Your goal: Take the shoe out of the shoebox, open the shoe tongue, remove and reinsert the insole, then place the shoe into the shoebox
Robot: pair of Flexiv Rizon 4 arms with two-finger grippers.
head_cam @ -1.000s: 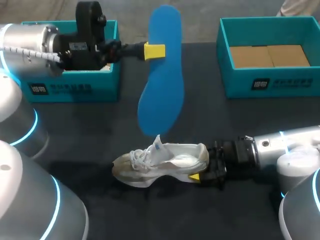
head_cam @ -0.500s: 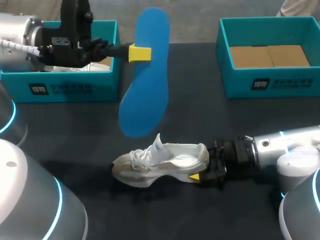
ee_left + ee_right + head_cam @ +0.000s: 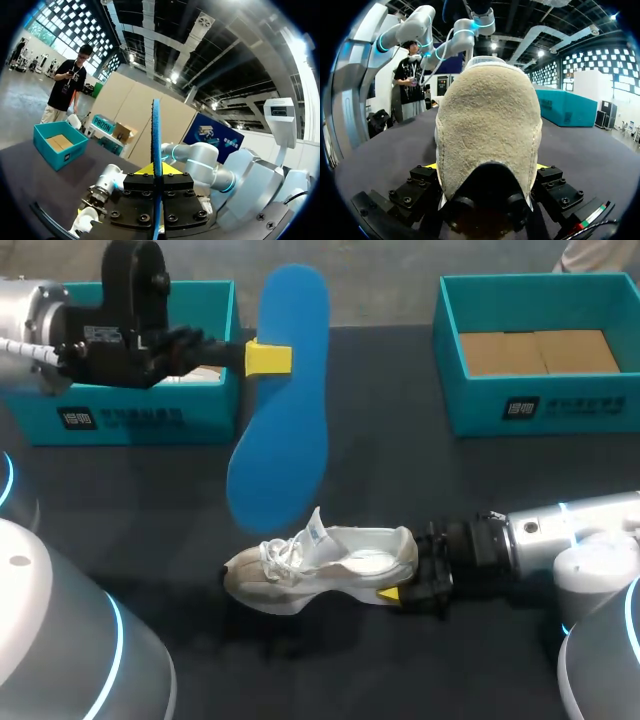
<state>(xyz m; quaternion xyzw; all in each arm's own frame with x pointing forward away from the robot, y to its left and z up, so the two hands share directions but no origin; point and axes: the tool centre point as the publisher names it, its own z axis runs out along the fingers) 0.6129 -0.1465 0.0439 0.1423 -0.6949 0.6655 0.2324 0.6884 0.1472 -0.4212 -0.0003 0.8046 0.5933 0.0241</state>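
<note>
Head view: my left tool [image 3: 268, 357] pinches the blue insole [image 3: 285, 430], which hangs near the shoe [image 3: 320, 562]. My right tool [image 3: 398, 578] grips the shoe's heel on the counter [image 3: 420, 475].

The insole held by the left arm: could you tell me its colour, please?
Bright blue on one face, dark on the other; the insole shows best in the head view.

This is looking like a robotics lab set up for handling trials, not a home or a shop. A table [image 3: 400, 470] is wearing a plain dark cover, with a white shoe [image 3: 320, 565] lying on it. Two silver arms with glowing blue rings are flanking that shoe: the left arm [image 3: 25, 305] behind it, the right arm [image 3: 570, 530] at its heel. Matching teal boxes, the left shoebox [image 3: 140, 415] and the right shoebox [image 3: 540, 405], are standing behind the shoe.
</note>
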